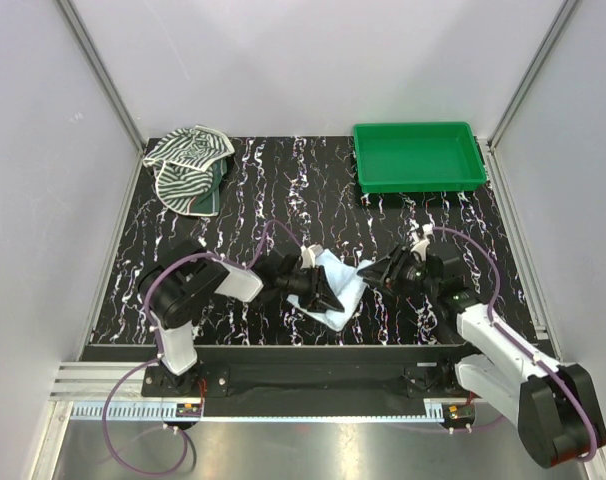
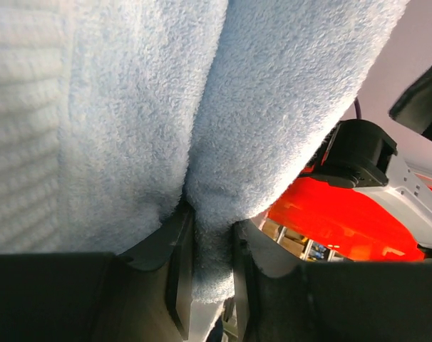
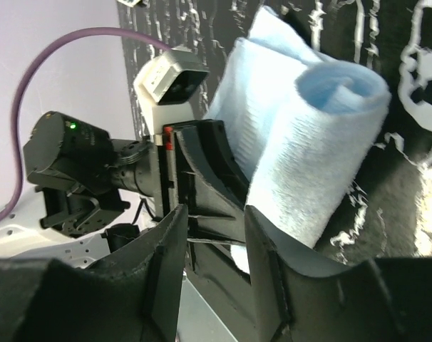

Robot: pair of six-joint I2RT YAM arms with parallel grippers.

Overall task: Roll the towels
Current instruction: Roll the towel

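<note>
The pale blue towel [image 1: 335,283] lies partly rolled near the table's front middle. In the right wrist view its rolled end [image 3: 323,135] shows a spiral. My left gripper [image 1: 319,288] is shut on a fold of this towel [image 2: 130,107], and the cloth is pinched between its fingers [image 2: 212,263]. My right gripper [image 1: 376,270] sits just right of the roll. Its jaws [image 3: 214,263] stand apart with nothing between them, and the roll lies outside its right finger. The striped towel [image 1: 189,165] lies crumpled at the back left corner.
A green tray [image 1: 419,157] stands at the back right. White walls and aluminium posts enclose the black marbled table [image 1: 283,190]. Both arms crowd the front middle, wrists facing each other.
</note>
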